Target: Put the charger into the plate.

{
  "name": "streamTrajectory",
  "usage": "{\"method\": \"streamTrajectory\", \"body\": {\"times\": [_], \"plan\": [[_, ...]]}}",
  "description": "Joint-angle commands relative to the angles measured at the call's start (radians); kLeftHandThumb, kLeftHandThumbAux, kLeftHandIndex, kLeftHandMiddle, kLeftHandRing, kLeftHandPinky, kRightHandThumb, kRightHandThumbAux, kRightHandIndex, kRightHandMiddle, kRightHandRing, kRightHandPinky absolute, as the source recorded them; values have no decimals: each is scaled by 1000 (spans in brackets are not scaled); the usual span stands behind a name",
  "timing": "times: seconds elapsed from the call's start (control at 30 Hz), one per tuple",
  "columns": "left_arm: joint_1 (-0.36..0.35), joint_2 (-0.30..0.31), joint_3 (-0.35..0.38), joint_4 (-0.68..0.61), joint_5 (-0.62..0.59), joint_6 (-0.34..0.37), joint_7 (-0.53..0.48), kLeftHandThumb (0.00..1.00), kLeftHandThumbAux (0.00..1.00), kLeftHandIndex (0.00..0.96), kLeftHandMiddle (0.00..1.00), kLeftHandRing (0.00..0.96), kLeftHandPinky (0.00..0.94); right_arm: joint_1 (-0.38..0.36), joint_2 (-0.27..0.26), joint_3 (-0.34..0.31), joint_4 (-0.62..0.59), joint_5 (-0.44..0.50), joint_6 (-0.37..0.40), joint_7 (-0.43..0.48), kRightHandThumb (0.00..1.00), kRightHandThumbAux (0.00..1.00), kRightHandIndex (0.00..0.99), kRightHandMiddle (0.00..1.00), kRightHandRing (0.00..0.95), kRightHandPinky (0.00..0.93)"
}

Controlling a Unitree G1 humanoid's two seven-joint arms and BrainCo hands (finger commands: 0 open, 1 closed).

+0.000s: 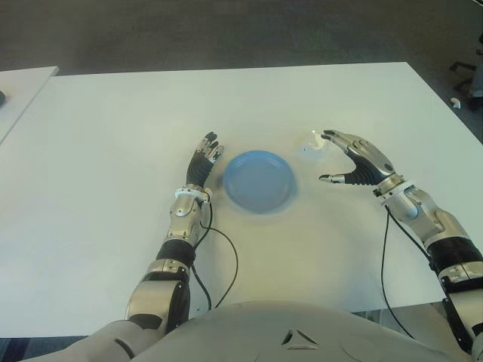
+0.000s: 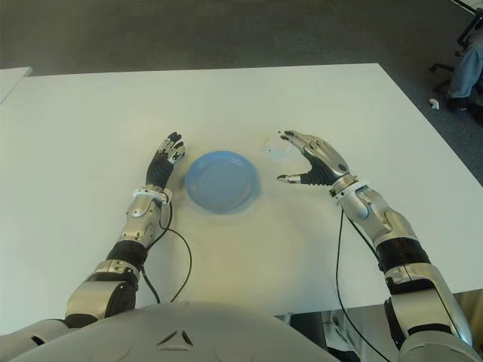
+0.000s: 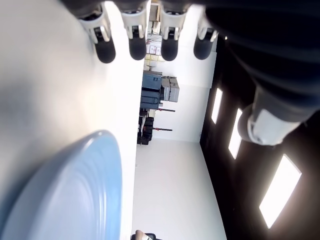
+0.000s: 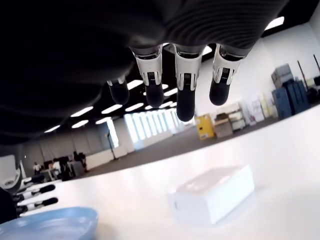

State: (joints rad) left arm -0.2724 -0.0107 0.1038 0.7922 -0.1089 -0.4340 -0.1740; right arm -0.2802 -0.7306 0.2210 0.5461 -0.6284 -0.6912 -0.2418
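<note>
On the robot's left, a second white table [image 1: 23,94] stands apart from the main one across a narrow gap, showing only its corner. The left hand [image 1: 204,162] hovers open-fingered just beside the left rim of the plate [image 1: 259,180], its fingers straight and relaxed, holding nothing. The plate is round, shallow and pale blue with a smooth matt face, and nothing sits in it. To its right, near but not touching, the charger [image 4: 212,194] — a small white block with squared edges — lies on the table [image 1: 113,151], beyond the plate's far right rim. The right hand [image 1: 355,160] hovers to the right of it with fingers spread wide and thumb held apart, gripping nothing; its fingertips [image 4: 184,102] hang just short of the block. The tabletop is plain, glossy white; dark grey carpet [image 1: 226,30] runs behind it, and at the far right edge a chair base [image 1: 466,75] shows.
</note>
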Motion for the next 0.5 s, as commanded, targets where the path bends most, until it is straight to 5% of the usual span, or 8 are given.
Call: {"method": "streamTrajectory", "body": {"times": [0.03,0.5], "plan": [[28,7,-1,15,3,38,0,0,533,0,47,0,0,-19,12,0,24,-29,-10,-43,44,396,0,69,93,0],[24,6,2,24,0,27,-7,0,541,0,48,0,0,-163,59,38,158,-99,35,-124,83,408,0,41,47,0]]}}
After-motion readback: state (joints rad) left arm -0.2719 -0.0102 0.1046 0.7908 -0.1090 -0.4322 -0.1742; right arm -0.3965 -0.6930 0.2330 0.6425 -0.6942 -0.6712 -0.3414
